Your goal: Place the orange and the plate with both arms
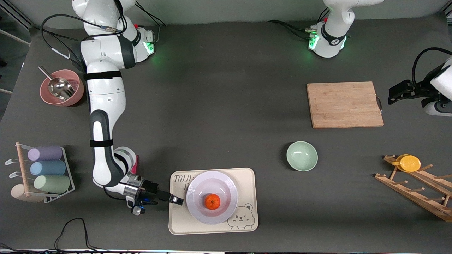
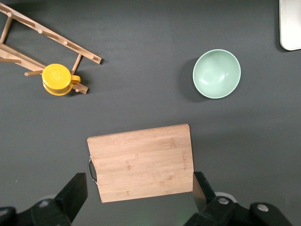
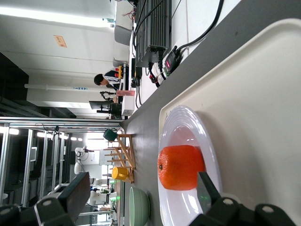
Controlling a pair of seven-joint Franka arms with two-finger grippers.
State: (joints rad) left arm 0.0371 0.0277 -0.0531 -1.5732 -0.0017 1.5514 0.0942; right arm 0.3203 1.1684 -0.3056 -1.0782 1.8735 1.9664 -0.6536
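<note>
Table (image 1: 226,106) of dark grey carries everything, largest first. The wooden cutting board (image 1: 344,104) lies flat toward the left arm's end, well apart from the rest. The cream bear tray (image 1: 247,183) sits near the front camera, and on it rests the plate (image 1: 197,208), which covers most of the tray's middle. The wooden drying rack (image 1: 416,192) at the left arm's end holds a yellow cup (image 1: 409,163). At the right arm's end stand a wire rack of pastel rolls (image 1: 47,169) and, farther from the camera, a pink bowl (image 1: 47,97) with a metal scoop (image 1: 60,87) in it. The mint-green bowl (image 1: 302,156) stands alone between tray and board. The orange (image 1: 212,201) lies in the plate's shallow centre.

The right gripper (image 1: 175,199) is low over the tray's edge at the plate's rim, its fingers spread and clear of the orange. The left gripper (image 1: 395,95) waits with fingers spread, over the table just beside the board's handle end.
</note>
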